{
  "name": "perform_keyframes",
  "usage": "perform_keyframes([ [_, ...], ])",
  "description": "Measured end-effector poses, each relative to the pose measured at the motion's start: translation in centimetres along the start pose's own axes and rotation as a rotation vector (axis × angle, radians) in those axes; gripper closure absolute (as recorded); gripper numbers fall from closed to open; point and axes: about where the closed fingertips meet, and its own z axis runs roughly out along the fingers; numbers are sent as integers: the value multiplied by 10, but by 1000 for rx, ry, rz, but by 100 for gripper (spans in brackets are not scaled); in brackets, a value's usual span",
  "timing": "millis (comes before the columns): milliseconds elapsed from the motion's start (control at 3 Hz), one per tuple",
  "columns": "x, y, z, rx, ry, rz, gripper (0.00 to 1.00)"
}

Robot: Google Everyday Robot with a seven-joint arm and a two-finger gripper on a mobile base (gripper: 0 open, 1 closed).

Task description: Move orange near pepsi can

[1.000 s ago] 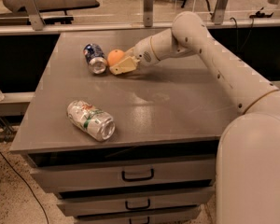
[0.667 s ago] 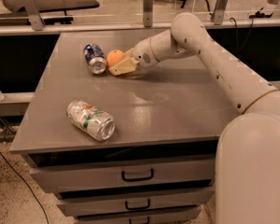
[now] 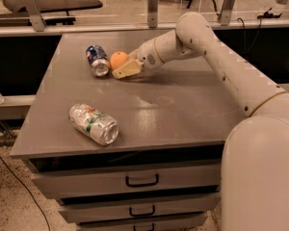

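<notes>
The orange [image 3: 118, 59] sits on the grey table top [image 3: 183, 100] at the back left, right beside the dark blue pepsi can [image 3: 97, 60], which lies on its side with its silver top toward me. My gripper [image 3: 124, 69] reaches in from the right and its cream fingers [image 3: 130, 70] lie low against the orange's right and front side.
A silver-white can with green markings [image 3: 94, 124] lies on its side near the table's front left. Drawers with dark handles [image 3: 142, 180] are below the front edge. My arm [image 3: 216, 57] spans the table's right half. A rail and shelf [image 3: 62, 25] run behind the table.
</notes>
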Motion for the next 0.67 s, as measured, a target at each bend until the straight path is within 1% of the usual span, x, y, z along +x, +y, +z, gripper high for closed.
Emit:
perform_keyframes([
  [333, 1, 2, 2, -8, -3, 1, 0],
  [667, 0, 3, 2, -8, -3, 1, 0],
])
